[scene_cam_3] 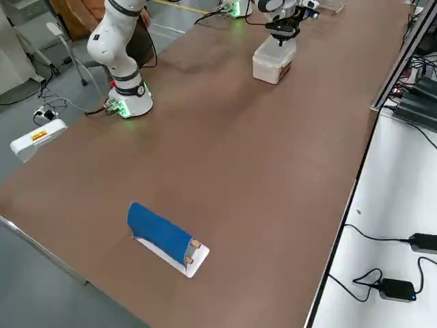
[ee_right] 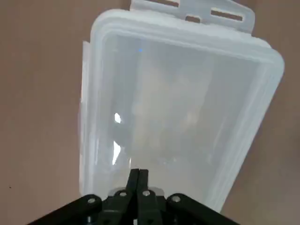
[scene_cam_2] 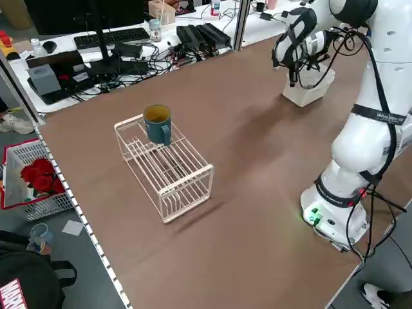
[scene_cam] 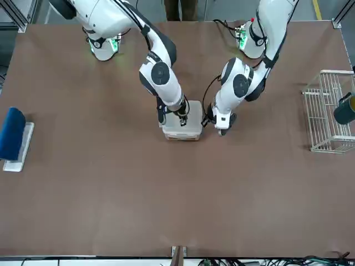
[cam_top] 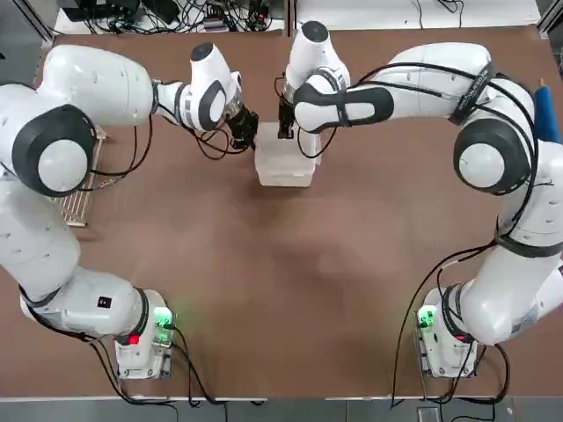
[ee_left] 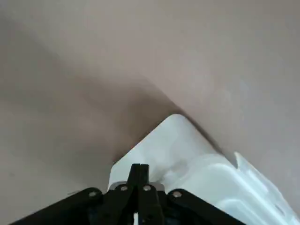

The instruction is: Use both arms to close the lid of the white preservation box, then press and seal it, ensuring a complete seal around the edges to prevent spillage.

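The right gripper, fingers together, presses the translucent lid flat on the white preservation box. The left gripper, also closed, sits at its corner. A wire rack holding a teal mug stands well apart on the desk.

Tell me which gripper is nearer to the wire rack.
Left. The left gripper sits at the box's edge on the side toward the wire rack; the right gripper is over the lid, farther from it.

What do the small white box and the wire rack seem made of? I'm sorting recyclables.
The small white rectangular preservation box looks like translucent, slightly glossy plastic. The cream wire rack seems to be coated metal wire, though the coating is uncertain.
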